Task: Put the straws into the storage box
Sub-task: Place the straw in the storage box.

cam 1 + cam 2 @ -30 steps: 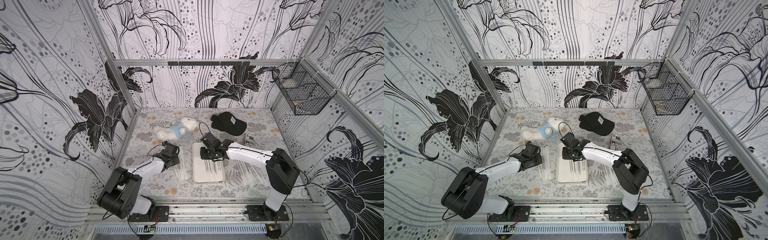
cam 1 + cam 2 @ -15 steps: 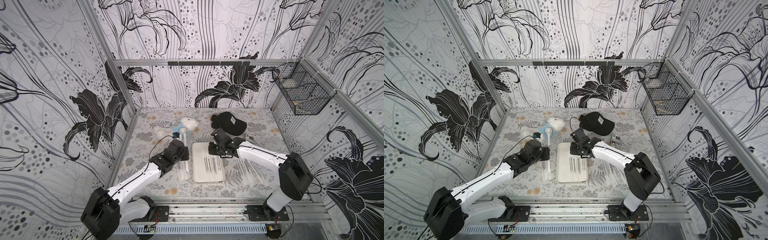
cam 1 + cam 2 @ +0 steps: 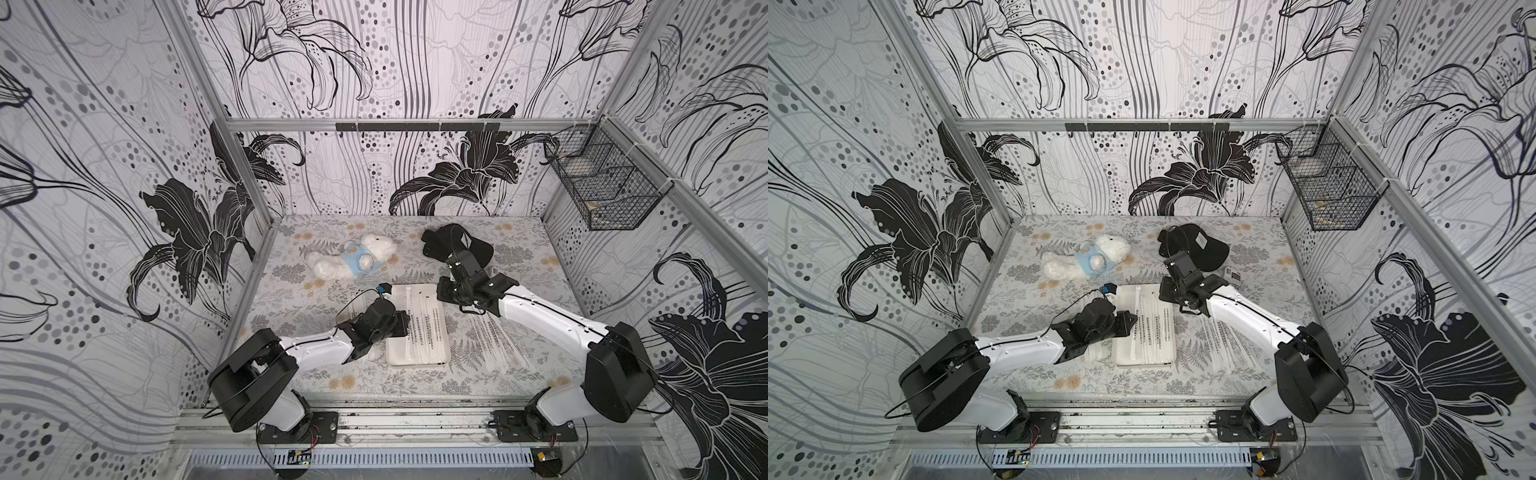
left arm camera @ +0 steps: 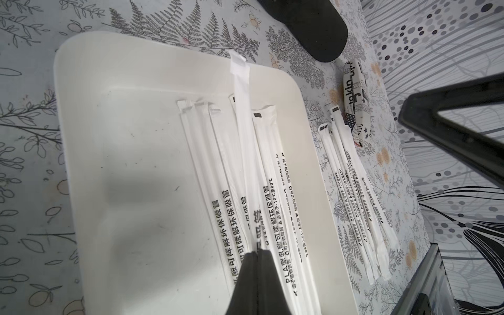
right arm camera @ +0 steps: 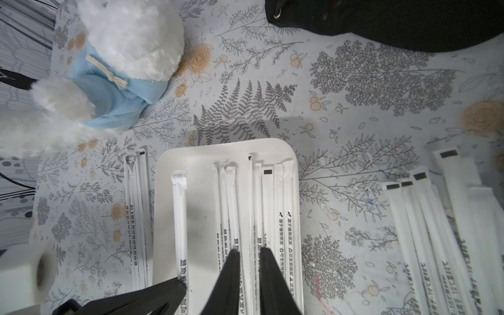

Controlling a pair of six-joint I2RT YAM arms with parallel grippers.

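Pinched tight, my left hand [image 4: 257,252] grips 1 straw [image 4: 241,114] near its middle, so it sticks out on both sides of my fingers along the length of the box [image 4: 90,122]. I hold it that way because the box looks barely longer than a straw. It can only go in lengthwise, parallel to the stored straws [image 5: 272,207] lying side by side toward the right wall. The held straw's far tip sits over the far rim, so I judge it needs drawing back a little before I let go. My right hand [image 5: 249,252] hovers over the box's far corner on its own side. Its fingers are a narrow gap apart, with nothing gripped that I can see, and it is clear of my drop. Loose straws lie on the counter [image 3: 299,291] in 2 groups: a left group [image 5: 137,218] just beside the box, and a right group [image 5: 414,218] fanned out nearby.
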